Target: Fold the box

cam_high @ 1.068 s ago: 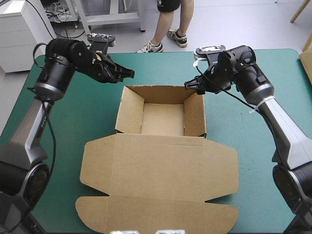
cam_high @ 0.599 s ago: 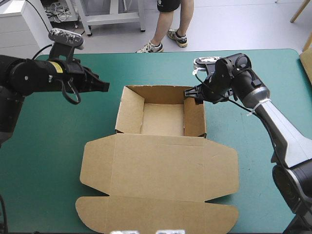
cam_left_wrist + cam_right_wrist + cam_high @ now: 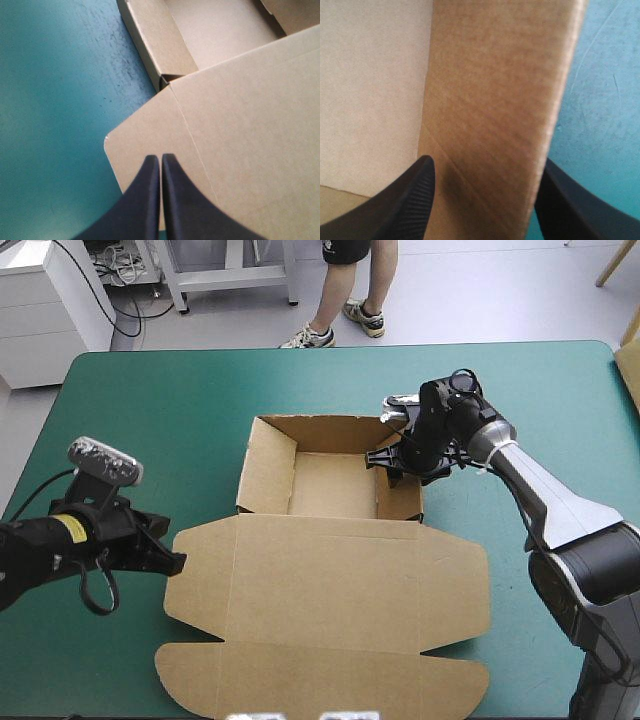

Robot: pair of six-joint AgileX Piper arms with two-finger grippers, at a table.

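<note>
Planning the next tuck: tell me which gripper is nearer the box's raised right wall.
Right. The right gripper, open, straddles the right wall. The left gripper, shut, is at the lid's left flap, far from it.

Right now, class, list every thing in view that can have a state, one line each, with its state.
box: open tray, walls raised
lid: open, lying flat, flaps unfolded
left hand: shut, holding nothing, tips over the lid's left edge
right hand: open, astride the right wall, one finger inside the tray and one outside
</note>
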